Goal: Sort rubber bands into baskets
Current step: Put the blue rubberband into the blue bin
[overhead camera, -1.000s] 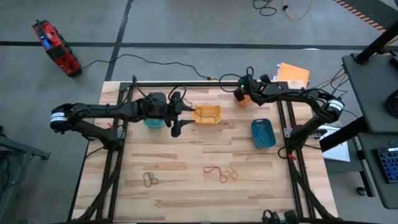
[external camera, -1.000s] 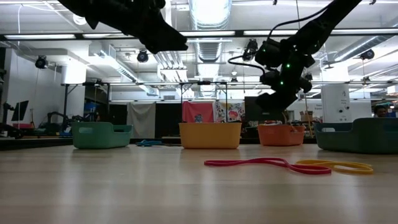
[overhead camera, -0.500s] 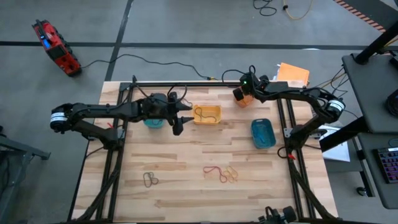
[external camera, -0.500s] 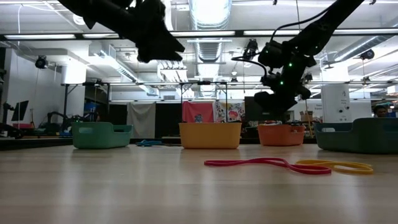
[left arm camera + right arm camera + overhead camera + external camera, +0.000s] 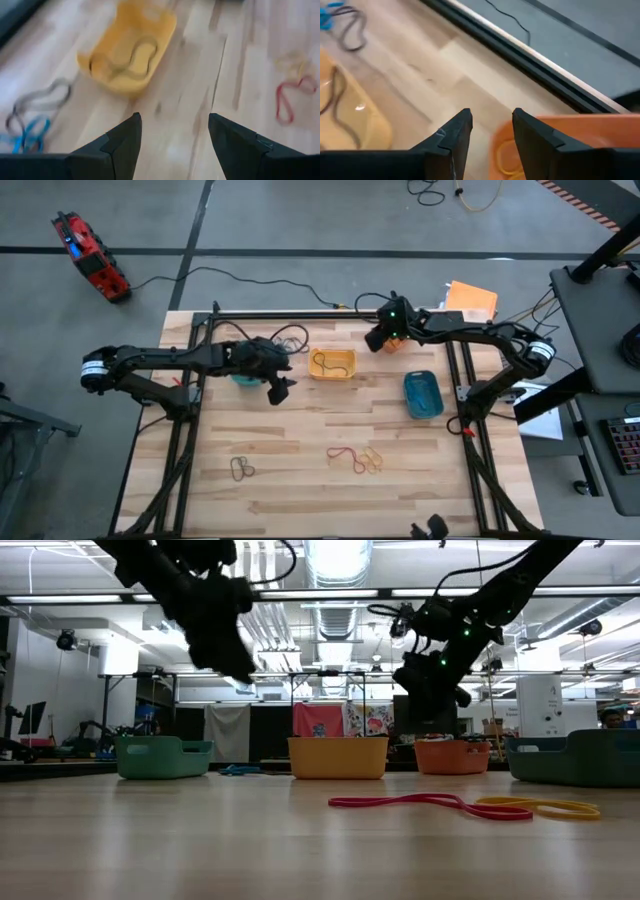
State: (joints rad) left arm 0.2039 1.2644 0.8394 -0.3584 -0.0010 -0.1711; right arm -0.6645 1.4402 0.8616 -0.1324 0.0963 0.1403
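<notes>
Four baskets stand along the far part of the table: teal (image 5: 243,377), yellow (image 5: 332,364), orange (image 5: 398,342) and blue (image 5: 423,394). A dark rubber band (image 5: 127,57) lies in the yellow basket and a yellow-orange one (image 5: 504,156) in the orange basket. Loose on the wood lie a red band (image 5: 346,456), yellow bands (image 5: 373,461), dark bands (image 5: 241,469) and grey and blue bands (image 5: 30,117). My left gripper (image 5: 281,390) hangs open between the teal and yellow baskets, tipped down. My right gripper (image 5: 491,112) is open and empty over the orange basket's left rim.
My arms' black cables (image 5: 292,337) loop above the far part of the table, and a black frame rail (image 5: 520,50) runs along the far edge. An orange sheet (image 5: 472,299) lies at the far right corner. Bare wood stretches across the middle of the table.
My left gripper has tipped from nearly level to pointing steeply down, has rolled, and has sunk a little beside the yellow basket. My right gripper has swung toward the table's left, from over the orange basket to its left rim.
</notes>
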